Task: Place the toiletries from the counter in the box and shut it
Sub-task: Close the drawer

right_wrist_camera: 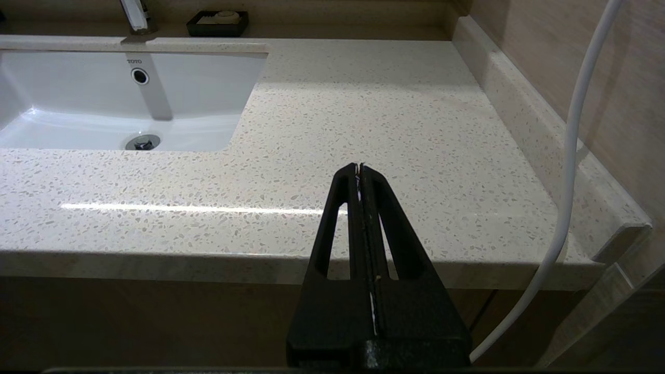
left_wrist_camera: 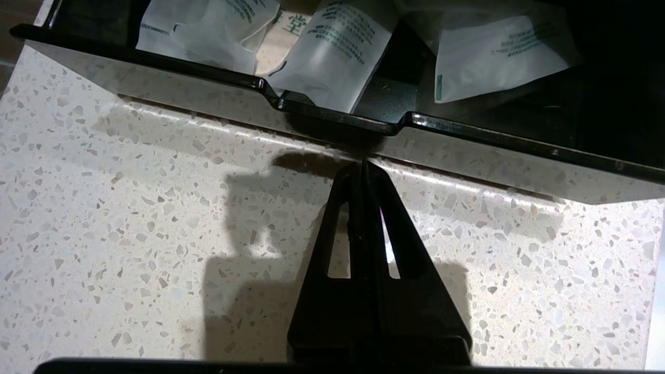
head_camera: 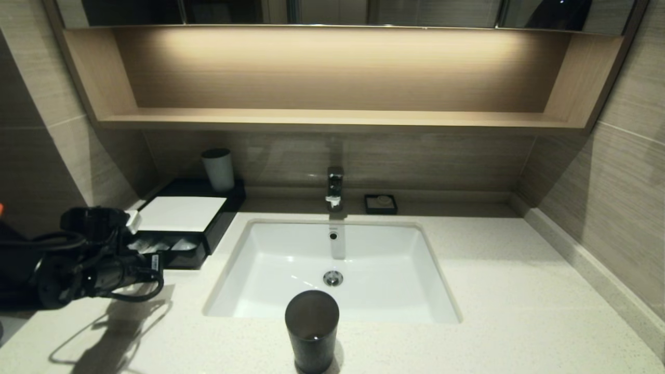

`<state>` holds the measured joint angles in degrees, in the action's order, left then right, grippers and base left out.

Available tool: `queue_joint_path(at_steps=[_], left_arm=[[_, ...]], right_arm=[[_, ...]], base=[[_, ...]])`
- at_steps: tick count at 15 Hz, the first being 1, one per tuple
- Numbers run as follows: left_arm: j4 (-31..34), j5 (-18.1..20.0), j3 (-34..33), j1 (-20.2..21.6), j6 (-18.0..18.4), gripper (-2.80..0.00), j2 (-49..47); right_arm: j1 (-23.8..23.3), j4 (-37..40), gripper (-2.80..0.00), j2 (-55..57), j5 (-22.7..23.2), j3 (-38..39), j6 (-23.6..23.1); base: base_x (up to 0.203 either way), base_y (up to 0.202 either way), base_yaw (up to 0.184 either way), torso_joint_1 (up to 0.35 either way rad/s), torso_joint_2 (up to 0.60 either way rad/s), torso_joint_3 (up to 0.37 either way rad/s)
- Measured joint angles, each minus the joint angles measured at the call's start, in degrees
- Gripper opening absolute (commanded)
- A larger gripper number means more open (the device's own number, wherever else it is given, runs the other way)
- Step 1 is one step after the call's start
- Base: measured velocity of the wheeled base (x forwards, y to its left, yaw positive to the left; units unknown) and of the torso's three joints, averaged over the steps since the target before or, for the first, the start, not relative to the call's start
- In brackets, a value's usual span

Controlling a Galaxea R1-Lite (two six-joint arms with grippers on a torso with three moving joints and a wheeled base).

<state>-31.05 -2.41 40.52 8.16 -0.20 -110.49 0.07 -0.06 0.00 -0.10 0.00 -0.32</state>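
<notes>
You can read "TOTO" on the inner back wall of the white basin (right_wrist_camera: 130,98), just above its overflow hole (right_wrist_camera: 140,76), in the right wrist view. In the left wrist view, the white sachets (left_wrist_camera: 337,57) lying in the open drawer (left_wrist_camera: 332,117) of the black box carry lines of green print; you can make out one large Chinese character, "堂", on a sachet near the drawer's notch, while the smaller lines are too fine to read.
</notes>
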Motion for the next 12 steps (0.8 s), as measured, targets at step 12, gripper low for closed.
queue_joint_path(at_steps=[12], left_arm=[[-1.4, 0.0, 3.0, 0.4, -0.2, -2.8, -2.1]], right_arm=[[0.0, 0.0, -2.8, 0.0, 0.0, 0.0, 0.0]], base=[[0.0, 0.0, 0.0, 0.0, 0.0, 0.0]])
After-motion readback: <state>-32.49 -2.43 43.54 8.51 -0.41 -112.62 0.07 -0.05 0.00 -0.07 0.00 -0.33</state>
